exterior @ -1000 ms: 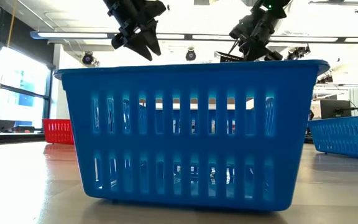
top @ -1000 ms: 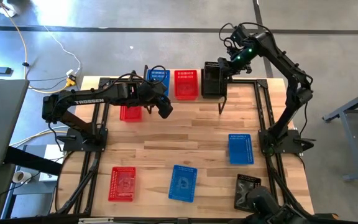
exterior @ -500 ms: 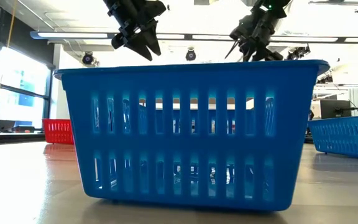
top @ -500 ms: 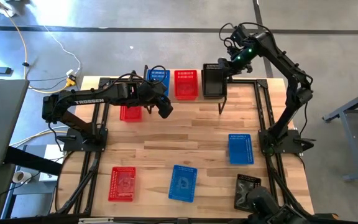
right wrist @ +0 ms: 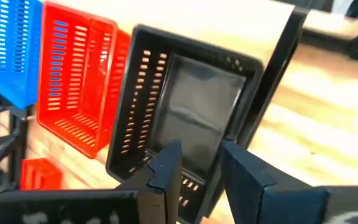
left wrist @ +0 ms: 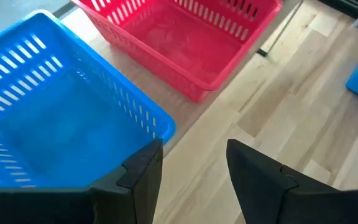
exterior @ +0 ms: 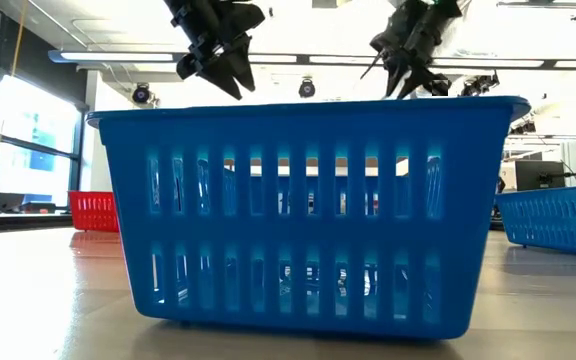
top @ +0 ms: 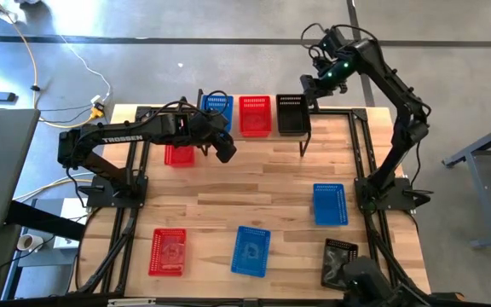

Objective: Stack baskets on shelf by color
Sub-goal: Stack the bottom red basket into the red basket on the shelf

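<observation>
The right gripper [top: 307, 83] hangs with its jaws parted and empty just above the far edge of the black basket [top: 291, 113], which sits at the right end of the shelf [top: 305, 135] beside a red basket [top: 255, 115] and a blue basket [top: 217, 111]. The left gripper [top: 226, 151], jaws spread and empty, hovers near the shelf's left end.
</observation>
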